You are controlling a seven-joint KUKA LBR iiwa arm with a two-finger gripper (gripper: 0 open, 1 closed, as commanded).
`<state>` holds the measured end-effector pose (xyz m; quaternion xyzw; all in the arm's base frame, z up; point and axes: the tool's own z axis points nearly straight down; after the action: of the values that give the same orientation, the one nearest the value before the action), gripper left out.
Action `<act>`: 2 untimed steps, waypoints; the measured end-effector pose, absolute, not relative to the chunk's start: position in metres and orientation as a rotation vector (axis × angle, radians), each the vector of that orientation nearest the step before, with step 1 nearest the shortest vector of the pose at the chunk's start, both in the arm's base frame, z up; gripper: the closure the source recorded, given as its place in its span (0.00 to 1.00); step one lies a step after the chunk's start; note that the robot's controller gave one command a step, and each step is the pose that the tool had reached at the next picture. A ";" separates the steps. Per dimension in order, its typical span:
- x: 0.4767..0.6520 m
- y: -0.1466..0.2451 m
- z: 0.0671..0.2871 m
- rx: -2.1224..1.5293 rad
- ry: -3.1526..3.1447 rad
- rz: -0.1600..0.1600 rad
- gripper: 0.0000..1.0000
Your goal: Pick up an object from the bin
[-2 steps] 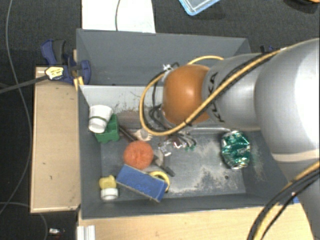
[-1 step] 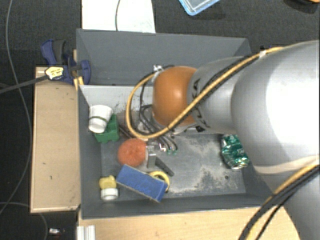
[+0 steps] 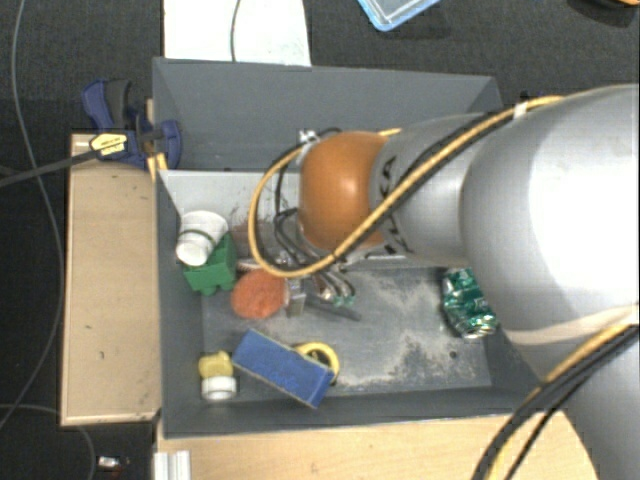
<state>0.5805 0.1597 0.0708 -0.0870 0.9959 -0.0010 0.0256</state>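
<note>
We are hanging our gripper [image 3: 312,296] low in the bin [image 3: 330,108], just beside the round orange-red lump [image 3: 255,294] lying left of the floor's middle — likely our pick, being nearest. The orange wrist cover [image 3: 335,193] is blocking it — wide or narrow, we cannot tell.

Low in grey bin [image 3: 330,103] with end effector [image 3: 312,296] just beside orange ball [image 3: 257,295]. Flanked by blue block [image 3: 283,368] and crushed green can [image 3: 467,305].
</note>
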 end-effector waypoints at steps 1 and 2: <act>0.580 0.160 0.071 -0.270 3.079 -0.003 1.00; 0.583 0.151 0.145 -0.246 3.083 -0.003 1.00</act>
<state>0.5829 0.1510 0.1450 -0.0795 0.9965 -0.0011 0.0245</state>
